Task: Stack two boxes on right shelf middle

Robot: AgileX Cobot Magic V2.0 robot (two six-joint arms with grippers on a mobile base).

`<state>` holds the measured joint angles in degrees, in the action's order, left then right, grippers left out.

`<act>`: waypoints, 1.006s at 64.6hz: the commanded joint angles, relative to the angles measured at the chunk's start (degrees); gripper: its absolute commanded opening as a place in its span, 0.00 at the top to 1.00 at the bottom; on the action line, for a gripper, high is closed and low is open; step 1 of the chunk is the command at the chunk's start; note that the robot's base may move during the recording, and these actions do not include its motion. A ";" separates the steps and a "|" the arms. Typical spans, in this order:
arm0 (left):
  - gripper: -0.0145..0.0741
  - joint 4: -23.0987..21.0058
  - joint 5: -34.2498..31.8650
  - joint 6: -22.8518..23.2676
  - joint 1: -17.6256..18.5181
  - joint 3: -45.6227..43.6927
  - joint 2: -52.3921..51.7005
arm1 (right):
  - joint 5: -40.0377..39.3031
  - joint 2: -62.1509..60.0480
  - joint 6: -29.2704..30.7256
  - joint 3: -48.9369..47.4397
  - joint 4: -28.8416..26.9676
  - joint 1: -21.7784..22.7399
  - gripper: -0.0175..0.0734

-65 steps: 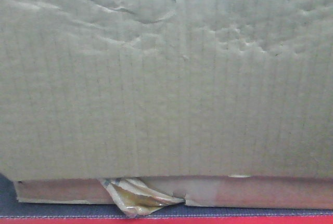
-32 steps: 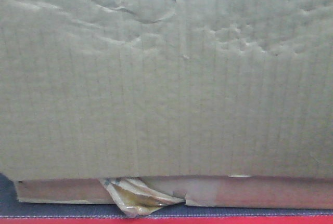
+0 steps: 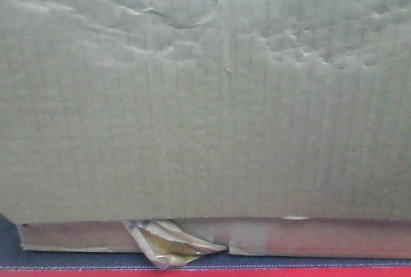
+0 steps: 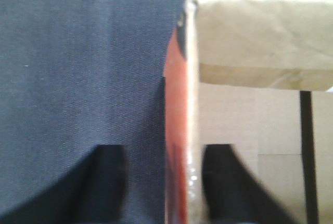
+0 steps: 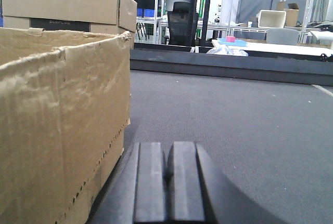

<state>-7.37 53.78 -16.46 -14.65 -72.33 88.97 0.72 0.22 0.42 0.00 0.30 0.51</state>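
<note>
Brown corrugated box (image 3: 205, 97) fills front view: face ribbed, creased, dented near top. Under face, lower cardboard strip with crumpled torn clear tape (image 3: 170, 245) hanging at edge. Box sits on dark grey table top (image 3: 64, 259) with red edge (image 3: 205, 272).

Left gripper (image 4: 166, 156) spread, straddling box's upright wall: one finger outside, apart from wall; other inside box, just beside wall. Right gripper (image 5: 166, 154) pressed together, empty, low just beside box's ragged corner. Second box (image 5: 67, 3) behind first.
</note>
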 commanded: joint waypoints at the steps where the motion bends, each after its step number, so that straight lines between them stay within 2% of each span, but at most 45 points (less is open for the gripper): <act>1: 0.73 1.20 -0.17 -0.13 -0.20 -0.50 -0.03 | -1.25 -0.22 0.10 0.00 0.07 0.36 0.98; 7: 0.97 1.28 0.04 -0.13 -0.20 -0.50 -0.03 | -1.25 -0.22 0.10 0.00 0.07 0.36 0.98; 18: 0.96 0.08 0.61 1.57 -0.20 -2.09 -0.60 | -1.25 -0.22 0.10 0.00 0.07 0.36 0.98; 28: 0.96 0.19 1.35 4.58 -0.28 -9.24 -3.42 | -1.25 -0.22 0.10 0.00 0.07 0.36 0.98; 48: 0.96 0.66 8.43 14.46 0.20 -33.79 -5.41 | -1.25 -0.22 0.10 0.00 0.07 0.36 0.98; 57: 0.96 6.24 11.37 20.57 4.41 -43.57 -5.41 | -1.25 -0.22 0.10 0.00 0.07 0.36 0.98; 62: 0.96 10.03 13.30 24.56 8.56 -47.37 -5.41 | -1.25 -0.22 0.10 0.00 0.07 0.36 0.98; 65: 0.96 13.09 14.90 28.15 12.21 -49.18 -5.41 | -1.25 -0.22 0.10 0.00 0.07 0.36 0.98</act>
<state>2.43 66.46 5.79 -6.73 -118.07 84.19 0.72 0.22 0.42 0.00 0.30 0.51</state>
